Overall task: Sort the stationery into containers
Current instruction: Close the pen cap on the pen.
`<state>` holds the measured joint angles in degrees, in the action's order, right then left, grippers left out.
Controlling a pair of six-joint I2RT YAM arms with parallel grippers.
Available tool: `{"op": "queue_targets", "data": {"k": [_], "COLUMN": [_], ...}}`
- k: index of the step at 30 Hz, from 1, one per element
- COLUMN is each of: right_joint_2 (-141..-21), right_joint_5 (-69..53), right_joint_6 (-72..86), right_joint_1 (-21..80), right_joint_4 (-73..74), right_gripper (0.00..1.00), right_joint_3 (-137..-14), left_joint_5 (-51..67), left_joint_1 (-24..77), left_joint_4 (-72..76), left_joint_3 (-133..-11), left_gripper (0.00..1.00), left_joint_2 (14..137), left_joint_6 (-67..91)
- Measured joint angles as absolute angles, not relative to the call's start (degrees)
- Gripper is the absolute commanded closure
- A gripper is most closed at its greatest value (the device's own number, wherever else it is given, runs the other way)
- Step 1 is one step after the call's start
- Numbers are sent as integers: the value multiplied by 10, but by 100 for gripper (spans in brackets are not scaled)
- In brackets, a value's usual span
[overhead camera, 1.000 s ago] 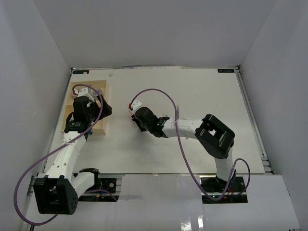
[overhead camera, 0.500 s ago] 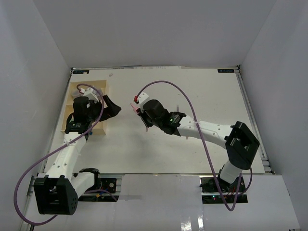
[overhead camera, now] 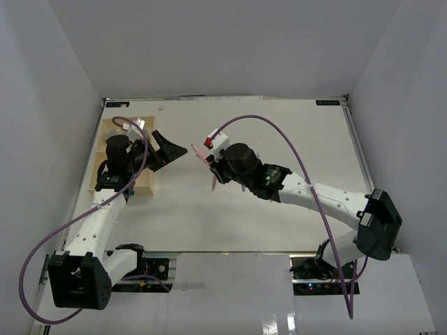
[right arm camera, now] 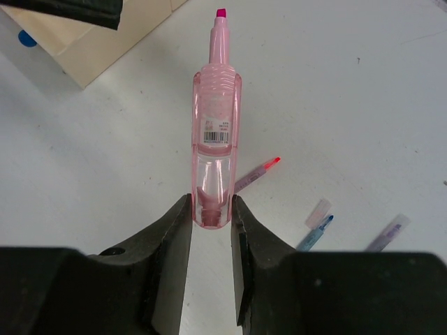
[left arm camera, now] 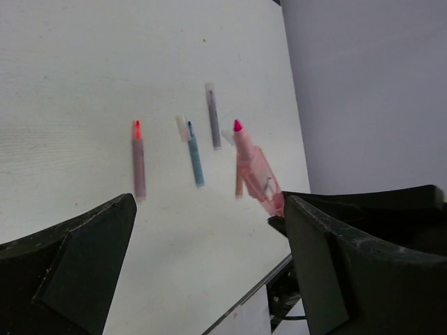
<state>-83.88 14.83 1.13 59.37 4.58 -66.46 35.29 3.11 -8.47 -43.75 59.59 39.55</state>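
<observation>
Pinching the pink marker [right arm camera: 216, 132] by its tail: right claw [right arm camera: 211, 209]; left claw [left arm camera: 209, 204] gapes wide.

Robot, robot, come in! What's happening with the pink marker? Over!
Right tool shut on pink marker, held in the air. Left tool open, facing it. Nothing between them.

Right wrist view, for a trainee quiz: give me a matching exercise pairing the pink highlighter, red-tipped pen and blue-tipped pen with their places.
1 pink highlighter
2 red-tipped pen
3 blue-tipped pen

a on the table beside a loose cap
b between the right fingers
c on the table, one end hidden behind the highlighter

Pairs: 1-b, 2-c, 3-a
</observation>
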Motion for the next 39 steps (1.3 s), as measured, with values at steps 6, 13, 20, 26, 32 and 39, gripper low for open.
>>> {"op": "queue_targets", "data": {"k": [6,13,20,26,32,39], "right_joint_2": [-835,-822,-809,-808,-808,-807], "right_joint_5": [142,130,121,118,118,117], "right_joint_6": [11,11,12,13,13,13], "right_joint_1": [594,594,594,594,594,594], "right_joint_4": [43,26,10,1,-1,-1], "right_gripper": [75,75,75,75,76,76], "right_joint_3": [-643,-625,-619,-610,-608,-601], "left_joint_5": [354,333,308,298,291,289], "left_joint_1": [70,112,142,154,157,160], "left_joint_4": [-52,-40,-32,-6,18,33], "left_joint_3": [-459,-462,-462,-462,-462,-462], "left_gripper": [7,15,20,22,22,22], "left_joint_2": [605,641,658,659,660,660], "left_joint_6": [448,487,499,507,511,511]}}
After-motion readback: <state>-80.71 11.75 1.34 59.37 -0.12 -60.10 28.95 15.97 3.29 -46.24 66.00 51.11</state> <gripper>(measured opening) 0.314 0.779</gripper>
